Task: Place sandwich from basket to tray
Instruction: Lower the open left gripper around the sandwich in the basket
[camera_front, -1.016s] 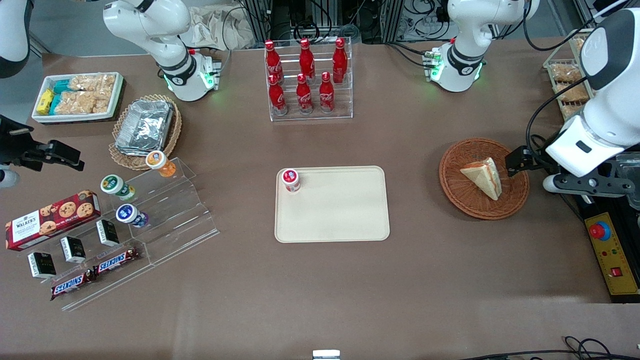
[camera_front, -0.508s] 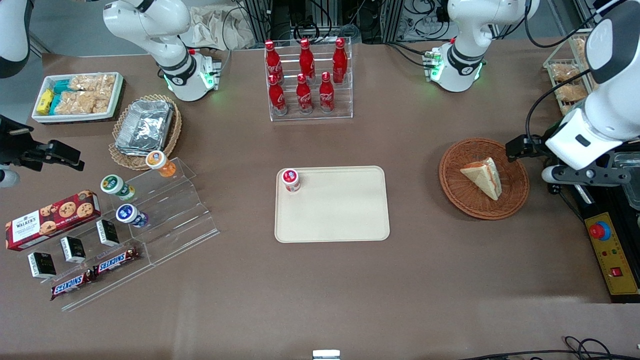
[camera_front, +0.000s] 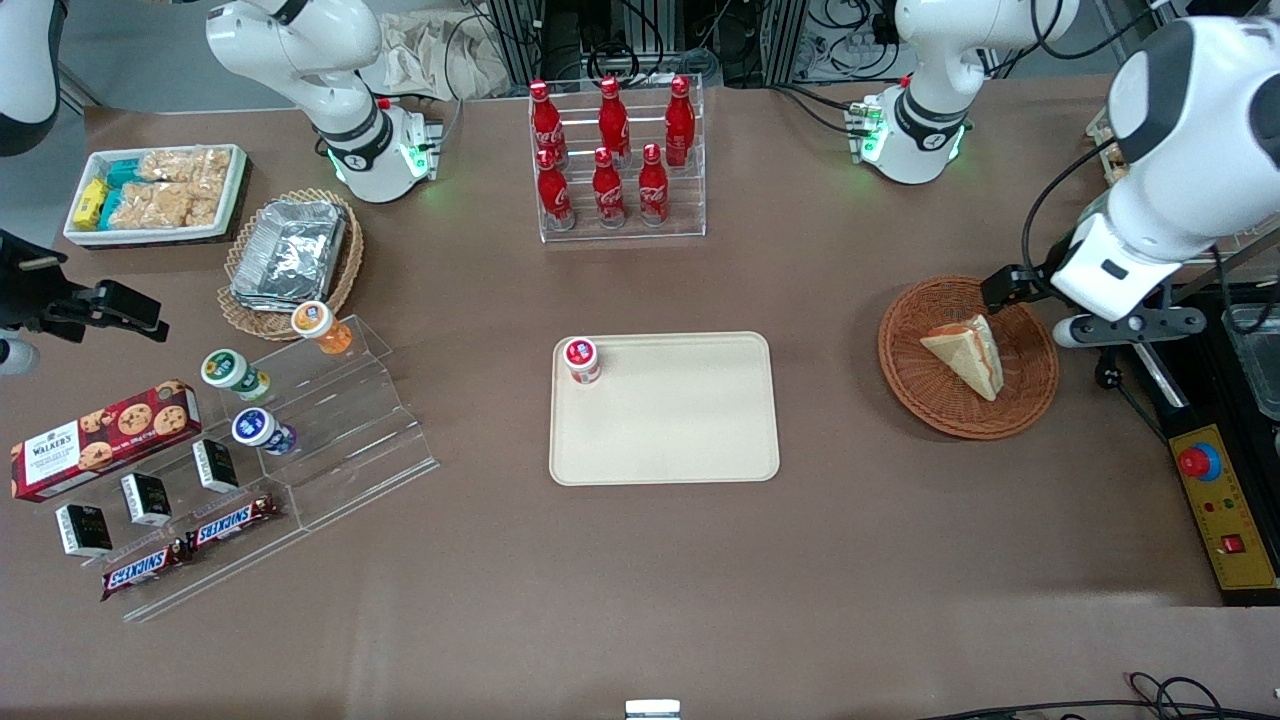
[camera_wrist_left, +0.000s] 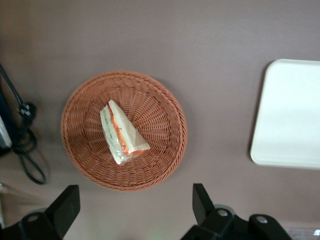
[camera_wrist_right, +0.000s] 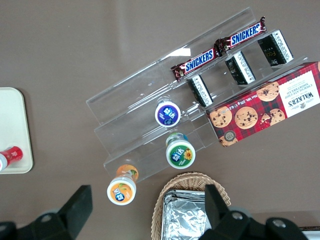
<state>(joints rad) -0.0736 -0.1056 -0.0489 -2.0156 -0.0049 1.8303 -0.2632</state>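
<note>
Left arm's pincer (camera_wrist_left: 135, 207), fingers spread and empty, has swung in from the counter's working-arm edge to hover above the basket (camera_front: 1030, 395); sandwich (camera_front: 966, 355) lies untouched inside; tray (camera_front: 690, 425) awaits mid-counter; approach done, descent and grasp judged next.

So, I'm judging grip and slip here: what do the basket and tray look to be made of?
Basket: reddish-brown woven wicker, seemingly matte; the ribbed weave shows. Tray: smooth cream material, probably plastic, with rounded corners and a low rim. The sandwich lies in the basket; the tool hangs open above the basket, touching nothing.
</note>
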